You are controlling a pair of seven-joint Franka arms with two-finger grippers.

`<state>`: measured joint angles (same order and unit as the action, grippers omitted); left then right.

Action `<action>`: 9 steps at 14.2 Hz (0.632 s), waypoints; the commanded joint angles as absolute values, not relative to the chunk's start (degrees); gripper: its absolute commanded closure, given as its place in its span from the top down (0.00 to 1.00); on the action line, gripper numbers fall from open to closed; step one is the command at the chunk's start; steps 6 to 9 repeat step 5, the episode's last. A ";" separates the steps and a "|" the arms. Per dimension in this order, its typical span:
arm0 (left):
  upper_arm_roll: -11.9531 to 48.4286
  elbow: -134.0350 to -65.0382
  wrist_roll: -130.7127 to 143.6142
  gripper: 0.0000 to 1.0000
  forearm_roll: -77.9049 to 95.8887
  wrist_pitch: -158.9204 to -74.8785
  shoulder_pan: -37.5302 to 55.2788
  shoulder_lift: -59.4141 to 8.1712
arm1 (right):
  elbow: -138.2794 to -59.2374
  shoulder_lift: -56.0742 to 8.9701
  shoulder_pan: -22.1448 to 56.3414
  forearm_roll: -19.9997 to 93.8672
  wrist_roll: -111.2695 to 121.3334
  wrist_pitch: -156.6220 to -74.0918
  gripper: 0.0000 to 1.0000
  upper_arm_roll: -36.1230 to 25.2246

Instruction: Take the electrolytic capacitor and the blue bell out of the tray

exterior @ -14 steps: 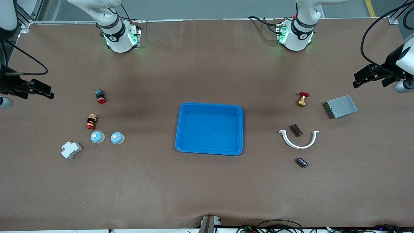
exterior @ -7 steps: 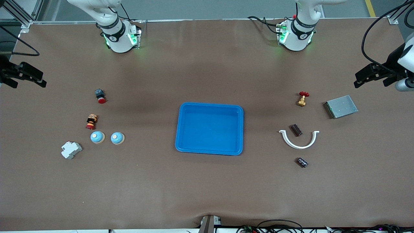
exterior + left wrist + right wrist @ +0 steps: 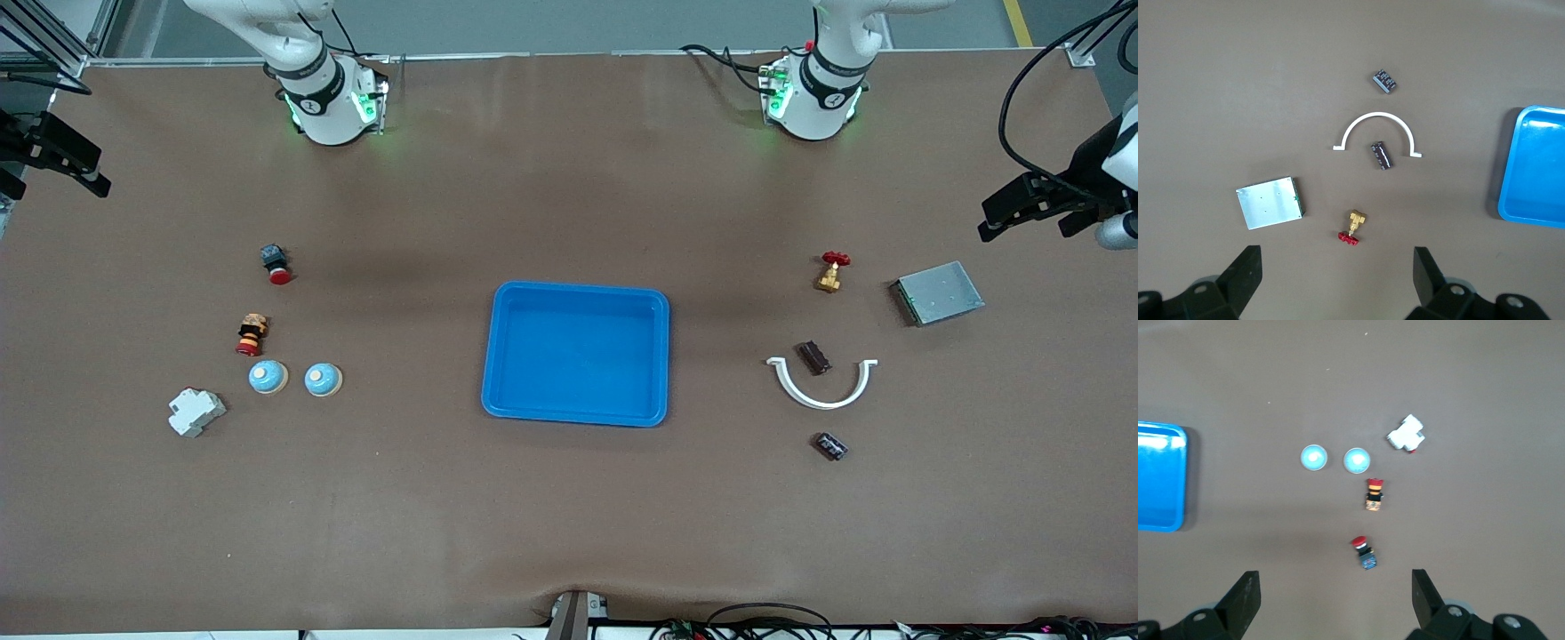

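Observation:
Two light-blue dome bells (image 3: pixel 268 377) (image 3: pixel 323 380) sit side by side toward the right arm's end of the table; in the right wrist view they show as bells (image 3: pixel 1314 458) (image 3: pixel 1356 460). Two small dark capacitors lie toward the left arm's end. One capacitor (image 3: pixel 813 357) (image 3: pixel 1381 155) lies inside a white arc, the other capacitor (image 3: pixel 830 445) (image 3: pixel 1385 81) nearer the front camera. My left gripper (image 3: pixel 994 218) (image 3: pixel 1337 263) hangs open and empty over the table's edge at its end. My right gripper (image 3: pixel 89 173) (image 3: pixel 1335 585) hangs open and empty over its end's edge.
A blue tray (image 3: pixel 578 287) stands mid-table. Near the capacitors are a white arc (image 3: pixel 822 387), a red-handled brass valve (image 3: pixel 830 271) and a metal box (image 3: pixel 938 292). Near the bells are a white breaker (image 3: pixel 196 412) and two red-capped push buttons (image 3: pixel 276 263) (image 3: pixel 252 334).
The right gripper has swung outward and toward the robots' side of the table. The left gripper has barely moved. Nothing on the table has moved.

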<state>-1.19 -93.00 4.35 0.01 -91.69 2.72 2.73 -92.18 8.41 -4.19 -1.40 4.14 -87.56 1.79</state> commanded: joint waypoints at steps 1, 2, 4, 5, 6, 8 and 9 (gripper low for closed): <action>-1.49 -92.02 4.31 1.00 0.70 -91.76 2.81 2.64 | -86.86 5.73 -3.34 -4.13 3.43 -83.87 1.00 1.85; -1.49 -92.02 4.22 1.00 0.79 -91.76 2.81 2.55 | -84.40 4.32 -2.56 -4.57 2.91 -82.63 1.00 1.76; -1.49 -92.02 4.04 1.00 0.79 -91.76 2.81 2.64 | -81.84 2.47 -0.88 -4.75 2.03 -80.69 1.00 1.32; -1.49 -92.02 4.04 1.00 0.79 -91.76 2.81 2.64 | -81.65 2.11 -0.70 -4.75 0.89 -80.77 1.00 1.32; -1.49 -92.02 4.04 1.00 0.79 -91.76 2.81 2.64 | -81.65 2.11 -0.70 -4.75 0.89 -80.77 1.00 1.32; -1.49 -92.02 4.04 1.00 0.79 -91.76 2.81 2.64 | -81.65 2.11 -0.70 -4.75 0.89 -80.77 1.00 1.32; -1.49 -92.02 4.04 1.00 0.79 -91.76 2.81 2.64 | -81.65 2.11 -0.70 -4.75 0.89 -80.77 1.00 1.32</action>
